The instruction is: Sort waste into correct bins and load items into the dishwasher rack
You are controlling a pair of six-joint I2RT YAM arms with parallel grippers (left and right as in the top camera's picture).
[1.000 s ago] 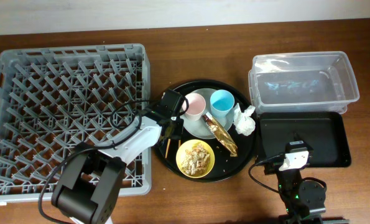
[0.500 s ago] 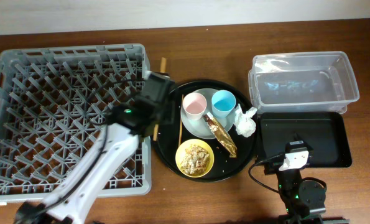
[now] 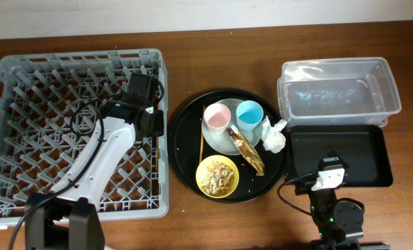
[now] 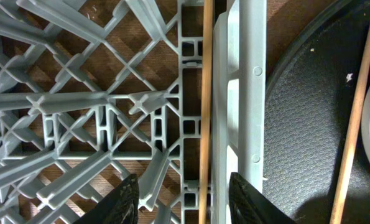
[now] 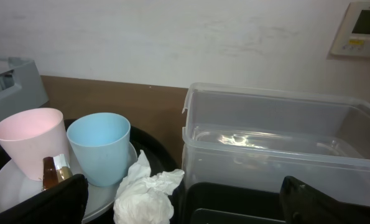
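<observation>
One chopstick (image 4: 204, 93) was being laid inside the dishwasher rack (image 3: 81, 57) along its right wall, released by the opening left hand (image 4: 189, 202). The second chopstick (image 3: 201, 142) was left on the round black tray (image 3: 185, 121). The pink cup (image 3: 217, 117), light-blue cup (image 3: 248, 113), plate (image 3: 220, 141), yellow bowl (image 3: 200, 170), tissue (image 3: 273, 135) and gold wrapper (image 3: 248, 151) were judged not yet sorted, and the right hand (image 5: 194, 199) was held spread above the shallow black tray (image 3: 359, 156).

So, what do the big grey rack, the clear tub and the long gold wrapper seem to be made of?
Grey rack: moulded plastic, matte, judging by its ribbed lattice and pegs.
Clear tub: glossy transparent plastic; it is see-through and light glints on it.
Gold wrapper: probably metallic foil, as it looks shiny and creased.
</observation>
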